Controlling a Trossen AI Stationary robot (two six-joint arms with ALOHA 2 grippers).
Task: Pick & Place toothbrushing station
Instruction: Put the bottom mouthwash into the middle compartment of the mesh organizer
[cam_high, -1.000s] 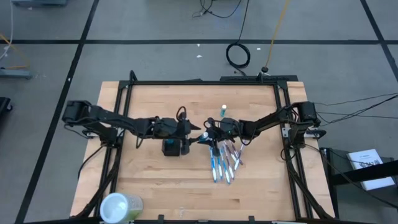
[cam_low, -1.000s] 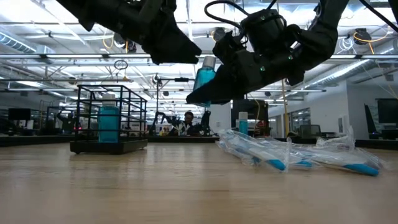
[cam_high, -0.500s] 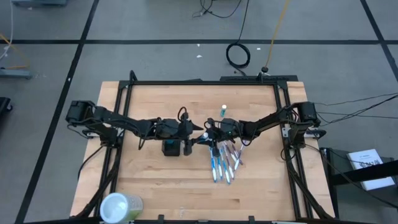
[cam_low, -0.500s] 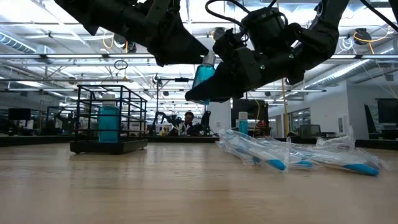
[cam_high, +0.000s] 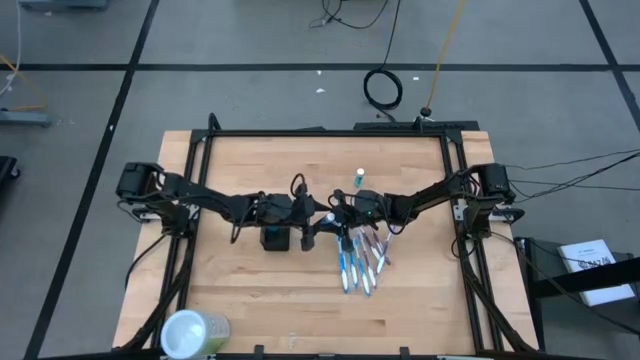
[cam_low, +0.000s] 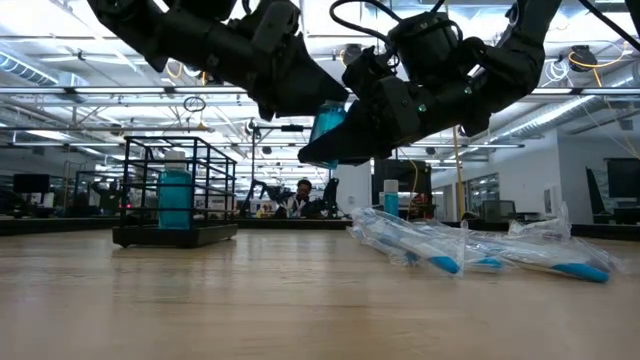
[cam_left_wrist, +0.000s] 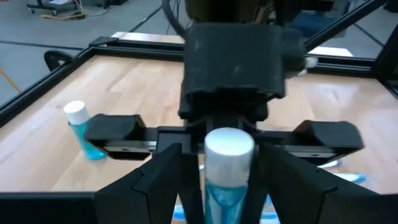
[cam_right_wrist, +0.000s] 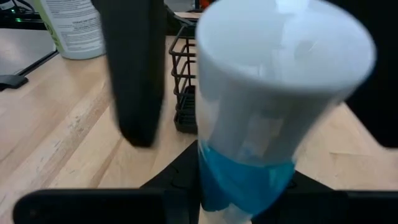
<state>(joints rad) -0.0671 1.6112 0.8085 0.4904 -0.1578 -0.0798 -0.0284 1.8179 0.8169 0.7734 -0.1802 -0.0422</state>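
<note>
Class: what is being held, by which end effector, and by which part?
The right end effector holds a blue tube by its blue body, white cap free. The left end effector beside it grips nothing.

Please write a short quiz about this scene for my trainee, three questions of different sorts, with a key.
1. True or false: the right gripper holds a toothbrush.
2. Where are the toothbrushes? A: in the mesh holder. B: lying on the table. C: in the left gripper.
3. What stands inside the mesh holder?

Key
1. False: it holds a blue tube in the air.
2. B.
3. A second blue tube.
</note>
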